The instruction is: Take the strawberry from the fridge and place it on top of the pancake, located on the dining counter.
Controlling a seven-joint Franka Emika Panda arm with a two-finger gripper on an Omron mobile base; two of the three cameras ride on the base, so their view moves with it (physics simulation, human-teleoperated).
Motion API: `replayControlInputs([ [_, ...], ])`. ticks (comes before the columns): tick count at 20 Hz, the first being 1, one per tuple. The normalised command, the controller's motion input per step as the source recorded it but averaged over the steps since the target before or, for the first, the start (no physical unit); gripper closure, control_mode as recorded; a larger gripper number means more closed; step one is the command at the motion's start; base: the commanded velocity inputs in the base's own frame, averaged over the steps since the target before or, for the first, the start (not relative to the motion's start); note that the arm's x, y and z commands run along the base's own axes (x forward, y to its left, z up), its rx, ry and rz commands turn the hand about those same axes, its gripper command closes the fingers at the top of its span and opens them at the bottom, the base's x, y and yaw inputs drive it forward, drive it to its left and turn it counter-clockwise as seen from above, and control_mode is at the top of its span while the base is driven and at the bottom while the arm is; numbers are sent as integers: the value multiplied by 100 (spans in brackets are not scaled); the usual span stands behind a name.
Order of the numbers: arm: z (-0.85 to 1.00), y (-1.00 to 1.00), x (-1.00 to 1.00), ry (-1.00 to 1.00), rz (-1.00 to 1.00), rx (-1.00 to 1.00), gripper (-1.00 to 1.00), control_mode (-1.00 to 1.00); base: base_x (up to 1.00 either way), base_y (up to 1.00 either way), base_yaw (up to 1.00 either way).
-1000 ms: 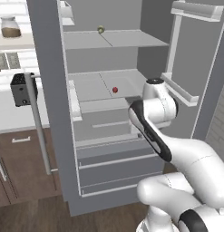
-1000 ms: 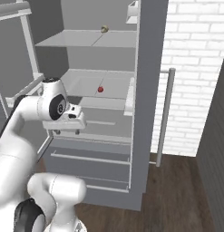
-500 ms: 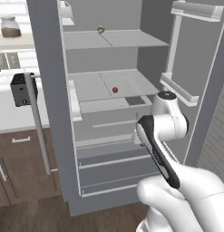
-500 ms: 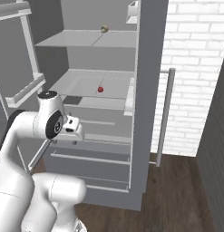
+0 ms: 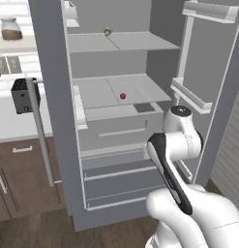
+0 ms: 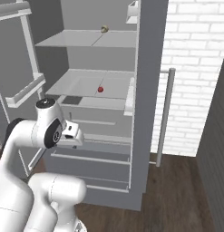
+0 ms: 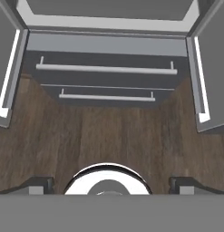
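The fridge (image 5: 48, 97) stands with both doors swung open. The strawberry (image 5: 123, 96), small and red, lies on the pale middle shelf (image 6: 100, 89), close to the shelf's front edge. My hand (image 6: 71, 132) hangs in front of the fridge, below that shelf, at the level of the inner drawer. It points down, so the hand view looks at the two wide drawers (image 7: 106, 69) and the wood floor. My gripper (image 7: 111, 183) is open, its tips far apart with nothing between them. The pancake and the dining counter are out of view.
A small olive-green item (image 5: 107, 32) sits on the upper shelf. Door racks (image 5: 191, 97) jut inward on the right door. A black appliance (image 5: 24, 95) stands on the white counter at left, above brown cabinets (image 5: 19, 179). A brick wall (image 6: 195, 68) lies right of the fridge.
The arm has dropped from shelf height and drawn back toward the base, the hand tipping downward. The strawberry has not moved. The gripper stays open.
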Motion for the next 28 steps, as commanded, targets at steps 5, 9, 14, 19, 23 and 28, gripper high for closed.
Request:
replayControlInputs([
  [5, 0, 0, 16, 0, 0, 0, -100, 100, 53, 1, 0],
  [9, 0, 0, 0, 0, 0, 0, -100, 100, 89, 1, 0],
  [14, 0, 0, 0, 0, 0, 0, -100, 100, 62, 0, -1],
  [19, 0, 0, 0, 0, 0, 0, -100, 100, 66, 0, -3],
  [23, 0, 0, 0, 0, 0, 0, -100, 100, 66, 1, -3],
  [28, 0, 0, 11, -2, 0, 0, -100, -100, 19, 0, 0],
])
